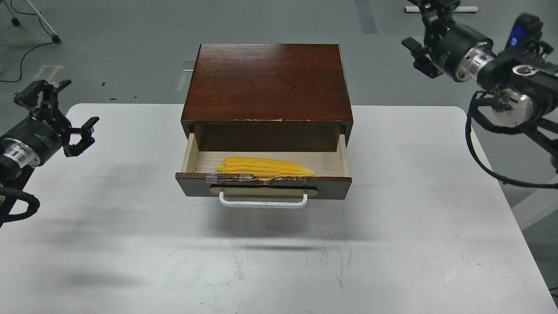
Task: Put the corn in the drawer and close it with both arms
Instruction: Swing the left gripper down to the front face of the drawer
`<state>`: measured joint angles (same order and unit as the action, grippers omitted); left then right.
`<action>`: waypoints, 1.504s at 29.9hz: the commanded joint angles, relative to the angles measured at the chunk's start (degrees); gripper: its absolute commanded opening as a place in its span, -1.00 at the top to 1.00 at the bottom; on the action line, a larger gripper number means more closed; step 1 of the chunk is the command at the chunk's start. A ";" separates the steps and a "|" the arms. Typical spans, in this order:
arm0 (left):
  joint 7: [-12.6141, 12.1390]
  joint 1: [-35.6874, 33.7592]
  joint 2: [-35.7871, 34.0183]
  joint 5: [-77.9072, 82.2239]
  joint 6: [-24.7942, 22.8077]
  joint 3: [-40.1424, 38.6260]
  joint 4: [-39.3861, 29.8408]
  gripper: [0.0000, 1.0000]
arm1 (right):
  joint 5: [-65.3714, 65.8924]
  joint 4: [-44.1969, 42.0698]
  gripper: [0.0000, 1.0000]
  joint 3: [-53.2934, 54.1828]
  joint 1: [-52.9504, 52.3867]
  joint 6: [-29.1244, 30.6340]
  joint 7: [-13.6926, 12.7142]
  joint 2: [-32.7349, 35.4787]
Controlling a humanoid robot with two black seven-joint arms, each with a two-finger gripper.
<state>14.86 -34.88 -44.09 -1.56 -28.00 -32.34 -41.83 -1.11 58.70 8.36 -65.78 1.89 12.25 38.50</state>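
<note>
The corn (263,167) lies inside the open drawer (263,188) at frame centre, against its front. Left gripper (59,113) is spread and empty; right gripper is open and empty too. Closing comes next: one arm can push the front.

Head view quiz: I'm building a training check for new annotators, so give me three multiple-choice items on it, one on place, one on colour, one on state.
1. Where is the corn?
A. on the cabinet top
B. inside the drawer
C. on the table

2. What colour is the drawer's handle?
A. white
B. red
C. blue

3. What state is the drawer in?
A. pushed shut
B. removed
C. pulled open

Answers: B, the cob lies behind the drawer's front; A, a white bar hangs on a beige plate; C, the pale wood floor is exposed.
</note>
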 commanded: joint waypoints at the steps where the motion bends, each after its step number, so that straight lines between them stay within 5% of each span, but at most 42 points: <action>1: 0.17 -0.02 0.23 1.03 0.00 -0.35 -0.18 -0.97 | -2.93 0.54 -0.98 8.06 10.48 3.90 -0.04 1.75; 4: 3.06 -2.03 0.15 3.92 0.00 -0.27 -0.27 -0.97 | -2.76 0.54 -0.97 15.00 17.52 11.98 0.05 2.46; 6: 11.98 -4.66 -0.55 11.98 0.75 -0.27 -0.53 -0.97 | -2.67 0.63 -0.98 18.26 21.47 13.58 0.05 2.55; 7: 13.14 -5.37 -1.08 14.89 1.02 -0.27 -0.62 -0.96 | -2.67 0.63 -0.98 18.53 21.92 13.50 0.05 2.55; 11: 13.14 -9.67 -5.12 33.15 6.09 -0.35 -3.24 -0.96 | -2.67 0.54 -0.99 18.54 23.07 13.50 0.31 4.21; 15: 13.14 -9.51 -11.86 42.06 15.58 0.52 -18.31 -0.95 | -2.49 0.54 -1.00 18.36 24.38 13.50 0.40 4.57; 19: 13.14 -9.24 -18.22 47.09 19.65 0.61 -33.82 -0.80 | -2.49 0.36 -0.99 18.36 25.53 13.50 0.49 5.01; 20: 13.14 -9.24 -18.57 47.70 19.48 0.53 -35.32 -0.65 | -2.49 0.36 -0.99 18.27 25.70 13.50 0.49 5.10; 21: 13.14 -9.33 -19.10 48.14 18.95 0.61 -36.90 -0.21 | -2.49 0.28 -0.99 18.10 25.88 13.50 0.40 5.18; 22: 13.14 -9.59 -19.80 49.02 16.51 0.53 -39.70 0.92 | -2.40 0.28 -0.99 17.92 26.32 13.50 0.49 5.18; 23: 13.14 -9.68 -20.50 49.98 13.44 0.00 -42.17 1.00 | -2.32 0.19 -0.99 17.84 26.76 13.41 0.40 5.18; 32: 13.14 -6.96 -25.61 66.85 3.74 8.33 -58.61 1.00 | -1.52 -0.95 -0.99 17.31 28.78 13.06 0.40 5.19; 45: 13.14 -3.19 -21.75 70.99 3.13 15.64 -59.24 1.00 | -1.17 -8.77 -0.99 14.58 28.70 13.41 0.40 4.83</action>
<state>28.00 -39.37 -67.30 67.97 -24.93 -18.14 -101.17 -2.53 51.09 23.01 -36.80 15.30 12.67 43.27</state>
